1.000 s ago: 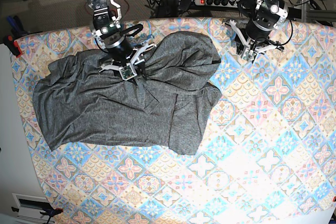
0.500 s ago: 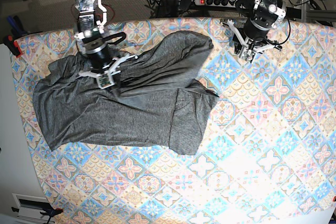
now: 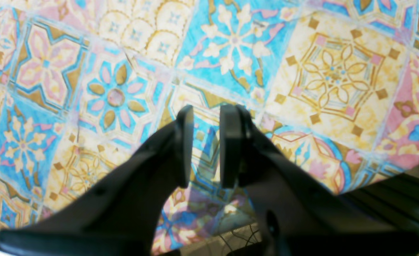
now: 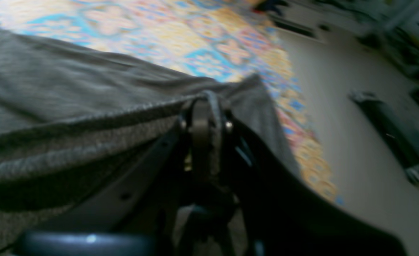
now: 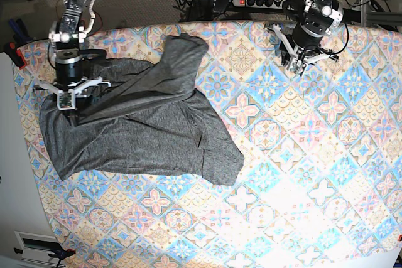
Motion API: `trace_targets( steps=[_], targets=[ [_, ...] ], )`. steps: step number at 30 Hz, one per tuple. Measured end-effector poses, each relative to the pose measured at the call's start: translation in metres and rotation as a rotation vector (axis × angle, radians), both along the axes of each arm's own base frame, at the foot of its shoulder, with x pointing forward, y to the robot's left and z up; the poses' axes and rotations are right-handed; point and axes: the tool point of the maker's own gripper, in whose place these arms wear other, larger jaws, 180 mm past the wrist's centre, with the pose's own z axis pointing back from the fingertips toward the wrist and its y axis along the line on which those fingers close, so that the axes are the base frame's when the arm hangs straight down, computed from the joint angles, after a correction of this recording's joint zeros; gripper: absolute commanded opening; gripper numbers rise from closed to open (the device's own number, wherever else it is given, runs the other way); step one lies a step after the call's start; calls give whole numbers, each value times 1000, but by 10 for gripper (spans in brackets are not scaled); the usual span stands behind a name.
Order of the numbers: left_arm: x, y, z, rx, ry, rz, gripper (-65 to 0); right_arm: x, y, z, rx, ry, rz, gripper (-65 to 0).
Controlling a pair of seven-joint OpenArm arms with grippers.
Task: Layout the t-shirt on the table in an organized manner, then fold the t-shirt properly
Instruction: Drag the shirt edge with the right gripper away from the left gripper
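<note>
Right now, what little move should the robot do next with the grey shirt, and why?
Probably keep pulling: the right gripper is shut on the dark heather-grey knit t-shirt, which lies bunched and creased on the pink, blue and cream tile-patterned table. The left gripper hangs over bare cloth, holding nothing.

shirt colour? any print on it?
Dark heather grey shirt, plain, no print visible. Shows best in the base view.

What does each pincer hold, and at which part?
The right pincer grips the t-shirt at a seamed edge. The left pincer holds nothing.
</note>
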Motion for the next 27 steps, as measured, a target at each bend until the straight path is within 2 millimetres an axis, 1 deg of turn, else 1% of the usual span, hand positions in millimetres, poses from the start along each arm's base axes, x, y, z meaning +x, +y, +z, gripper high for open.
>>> trace_targets(
  steps=[5, 9, 15, 17, 18, 21, 27],
  targets=[
    [0, -1, 0, -1, 0, -2, -533, -9, -31, 7, -27, -8, -79, -650],
    [1, -1, 0, -2, -2, -3, -533, -19, -60, 16, -53, -27, -162, -650],
    [1, -1, 0, -2, -2, -3, -533, -37, -96, 26, -87, -37, -262, -650],
    [1, -1, 0, -3, -3, -3, -533, -43, -105, 30, -97, -42, -289, -650],
    [1, -1, 0, -3, -3, -3, -533, -46, -109, 35, -109, -48, -305, -650],
    [1, -1, 0, -2, -2, -3, -533, -53, -120, 59, -151, -107, -341, -650],
    [2, -3, 1, -9, -6, -5, -533, -59, -131, 68, -164, -121, -374, -650]
  ],
)
